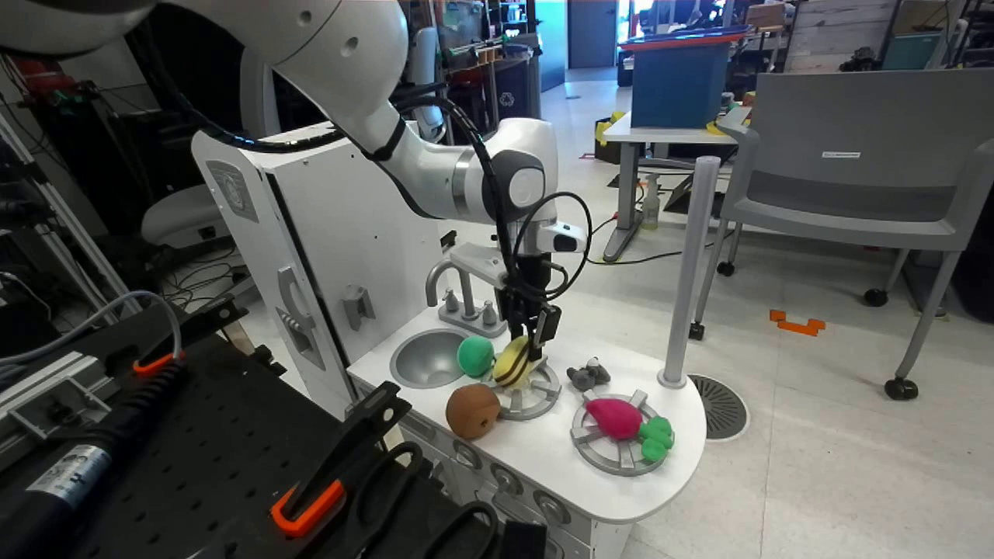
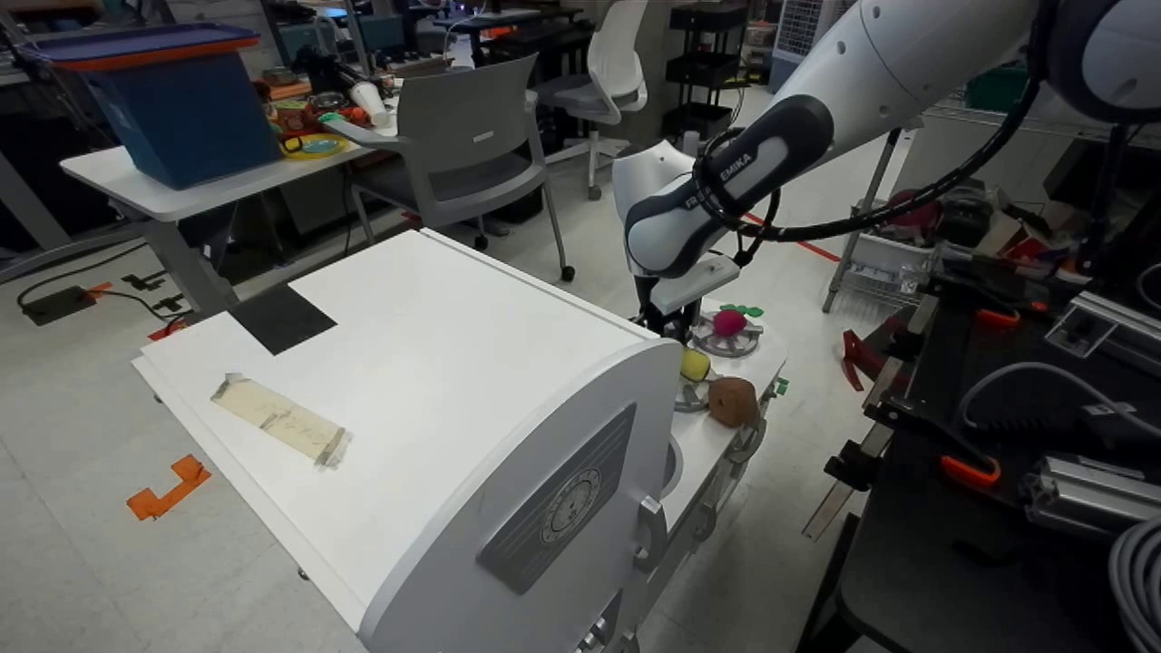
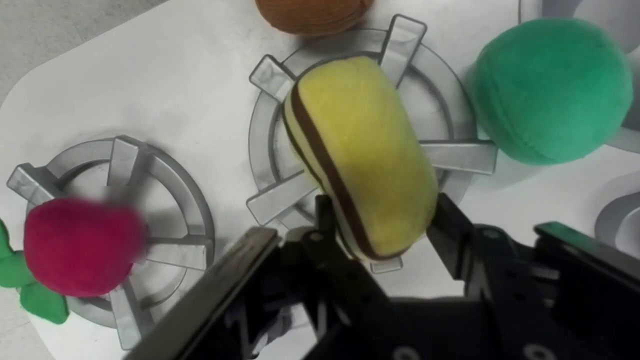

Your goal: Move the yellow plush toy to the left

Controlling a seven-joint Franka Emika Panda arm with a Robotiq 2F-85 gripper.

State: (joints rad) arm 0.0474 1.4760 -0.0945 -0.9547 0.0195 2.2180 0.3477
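The yellow plush toy [image 3: 365,150] has dark brown stripes and shows in the wrist view over the grey burner ring [image 3: 262,130]. My gripper [image 3: 384,212] has one finger on each side of the toy's near end, and both fingers appear to touch it. The toy is tilted and appears held just over the burner, though a small contact below cannot be ruled out. In an exterior view the toy [image 1: 512,362] hangs below the gripper [image 1: 532,338], beside the green ball. In another exterior view the toy [image 2: 695,365] is partly hidden behind the white cabinet.
A green ball [image 3: 552,92] sits between the burner and the sink [image 1: 429,359]. A brown ball [image 1: 473,411] lies at the counter's front edge. A pink and green toy [image 1: 617,419] lies on the other burner. A small grey toy [image 1: 589,376], a faucet [image 1: 466,295] and a post [image 1: 689,272] stand nearby.
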